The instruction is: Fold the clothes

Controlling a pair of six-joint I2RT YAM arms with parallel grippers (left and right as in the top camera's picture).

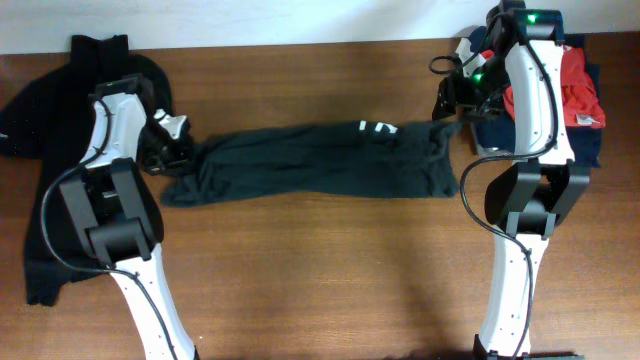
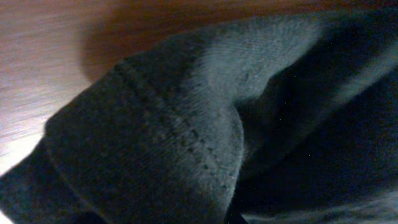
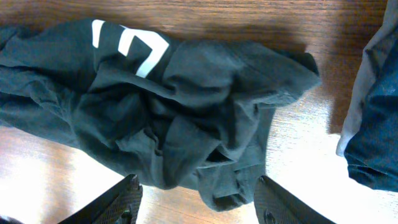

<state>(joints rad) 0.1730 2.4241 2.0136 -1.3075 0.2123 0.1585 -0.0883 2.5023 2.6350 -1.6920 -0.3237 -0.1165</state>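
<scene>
— So, from overhead, where does it lie?
— The T-shirt [image 1: 310, 160] is bunched into a long, rumpled strip across the middle of the table [image 1: 320, 290], with a scrap of white lettering showing on top. The left gripper [image 1: 168, 140] sits at its left end. The right gripper [image 1: 453, 100] is at its right end. A black polo [image 1: 40, 110] lies at the table's left side, partly beneath the left arm. The folded red-orange and navy garments [image 1: 588, 100] sit just beside the right arm.
— And the left wrist view?
— Mostly dark knit and a stitched hem [image 2: 180, 143], hard against the lens. The fingers are hidden. I judge them pressed together on that end of the shirt, though I cannot tell how much cloth they pinch.
— Risk there?
— A thin pinch on one layer could slip once the arm pulls. It could also drag the whole strip instead of spreading it.
— Right wrist?
— Fingers [image 3: 115, 205] spread wide over the crumpled right end, holding nothing. The navy garment [image 3: 373, 137] lies near on the right, and a careless descent could catch it too. The creases hide which edge is hem or sleeve, so the jaws may seize the wrong layer.
</scene>
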